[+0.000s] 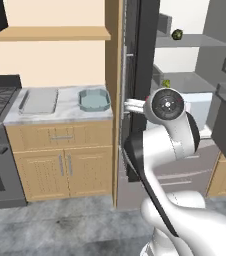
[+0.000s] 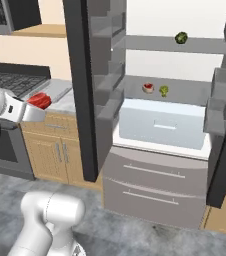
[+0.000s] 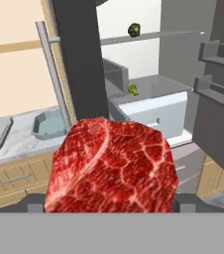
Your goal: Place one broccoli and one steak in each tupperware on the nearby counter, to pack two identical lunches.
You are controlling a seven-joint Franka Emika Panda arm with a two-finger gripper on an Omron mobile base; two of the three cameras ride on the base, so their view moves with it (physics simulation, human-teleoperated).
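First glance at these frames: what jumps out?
The red marbled steak looms between the gripper fingers, held out from the open fridge towards the counter. A second steak and a broccoli sit on the middle fridge shelf, another broccoli above. Both tupperware trays, grey and teal, hold nothing yet.

No text, label, brand, number or sign can be read on anything in these views.
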